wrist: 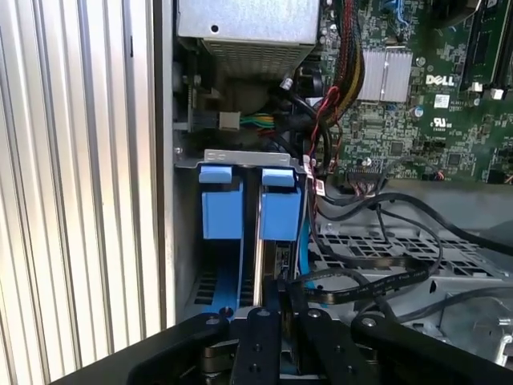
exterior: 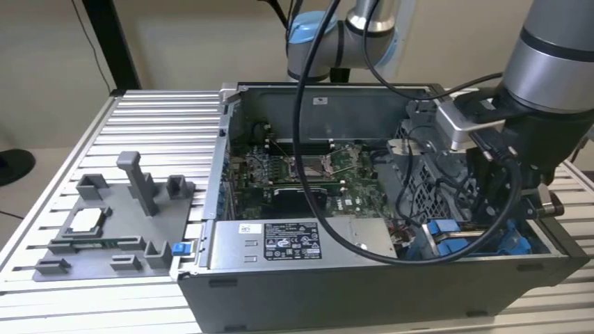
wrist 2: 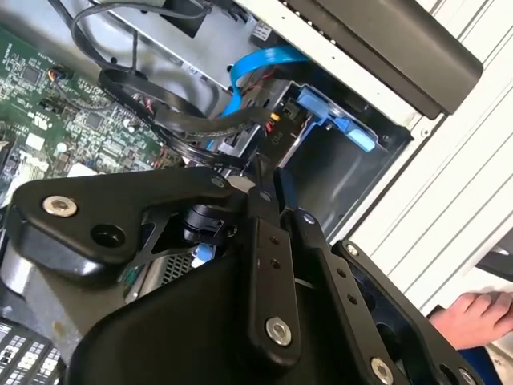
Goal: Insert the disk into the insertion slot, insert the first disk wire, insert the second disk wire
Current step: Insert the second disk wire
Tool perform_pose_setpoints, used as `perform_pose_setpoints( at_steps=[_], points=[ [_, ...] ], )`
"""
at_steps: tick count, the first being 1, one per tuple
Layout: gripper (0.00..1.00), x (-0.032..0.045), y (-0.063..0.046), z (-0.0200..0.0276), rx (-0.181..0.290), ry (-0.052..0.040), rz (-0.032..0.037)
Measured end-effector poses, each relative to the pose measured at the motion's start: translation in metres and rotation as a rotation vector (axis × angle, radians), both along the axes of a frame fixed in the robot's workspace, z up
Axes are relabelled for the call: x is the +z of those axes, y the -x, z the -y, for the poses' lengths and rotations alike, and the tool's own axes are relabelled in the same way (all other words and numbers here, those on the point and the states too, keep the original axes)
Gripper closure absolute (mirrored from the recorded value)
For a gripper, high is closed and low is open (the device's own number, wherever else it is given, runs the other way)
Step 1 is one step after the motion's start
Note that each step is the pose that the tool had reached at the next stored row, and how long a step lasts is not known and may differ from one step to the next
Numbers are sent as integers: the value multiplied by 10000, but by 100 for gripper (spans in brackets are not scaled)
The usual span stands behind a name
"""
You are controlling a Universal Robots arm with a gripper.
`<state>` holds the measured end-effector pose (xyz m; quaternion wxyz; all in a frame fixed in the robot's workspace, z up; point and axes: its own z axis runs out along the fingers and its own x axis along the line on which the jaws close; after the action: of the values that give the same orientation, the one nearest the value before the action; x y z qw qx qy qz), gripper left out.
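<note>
Claw (wrist: 276, 301): fingers pressed together, lowered into the open computer case (exterior: 371, 285) above the insertion slot (wrist: 188, 265). Disk (wrist: 260, 241): standing on edge in that slot, blue frame showing

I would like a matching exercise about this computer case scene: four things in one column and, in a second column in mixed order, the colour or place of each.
Things:
1. power-supply box
2. motherboard
3. flat cable
4. grey fixture

Descriptions:
A. blue, curving inside the case
B. green, on the floor of the open case
C. on the ribbed table, at the exterior view's left of the case
D. silver, with a black-and-white sticker

Pairs: 1-D, 2-B, 3-A, 4-C
</note>
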<state>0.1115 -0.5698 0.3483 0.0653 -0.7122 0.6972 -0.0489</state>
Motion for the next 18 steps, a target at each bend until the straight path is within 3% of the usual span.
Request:
perform_pose_setpoints(
  at_steps=[6, 18],
  points=[
    [100, -41, 4, -19, 1, 53, 18],
    [100, -51, 4, -25, 1, 150, 27]
  ],
)
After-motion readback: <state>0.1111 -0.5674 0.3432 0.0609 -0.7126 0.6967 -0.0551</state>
